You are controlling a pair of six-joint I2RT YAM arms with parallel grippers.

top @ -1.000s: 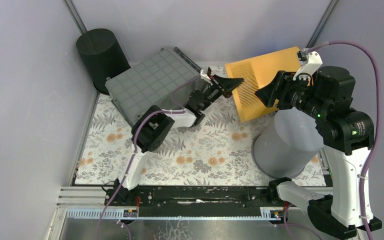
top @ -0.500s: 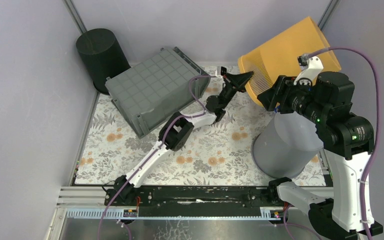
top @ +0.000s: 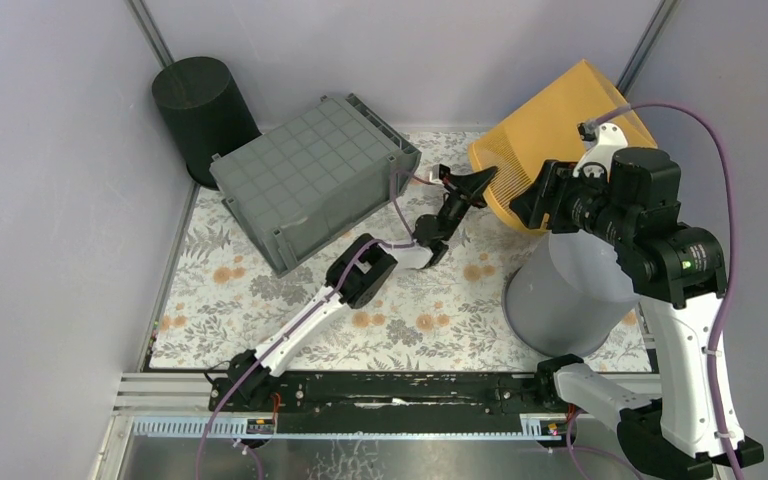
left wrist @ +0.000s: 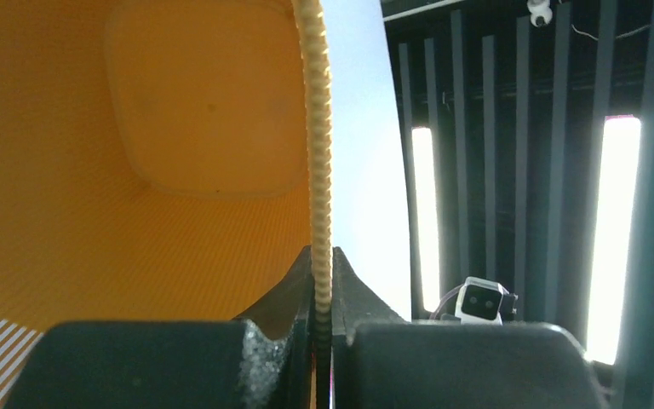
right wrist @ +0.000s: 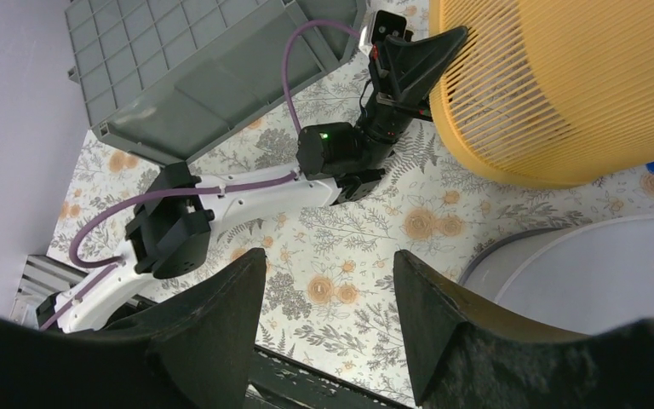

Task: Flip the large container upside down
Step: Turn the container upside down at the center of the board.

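Left gripper (top: 477, 181), clamped on the orange basket (top: 560, 118) rim, has tipped it upward; right gripper (right wrist: 328, 260) gapes, empty — large container (top: 305, 178) already shows its underside.

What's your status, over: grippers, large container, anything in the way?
Left gripper shut on rim of orange ribbed plastic tray. Right gripper open, empty. Big dark-grey plastic crate gridded underside up, no gripper touching. Nothing resting on it.

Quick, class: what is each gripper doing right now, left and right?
Left gripper: closed, pinching the rim of the orange ribbed tub.
Right gripper: open, holding nothing.
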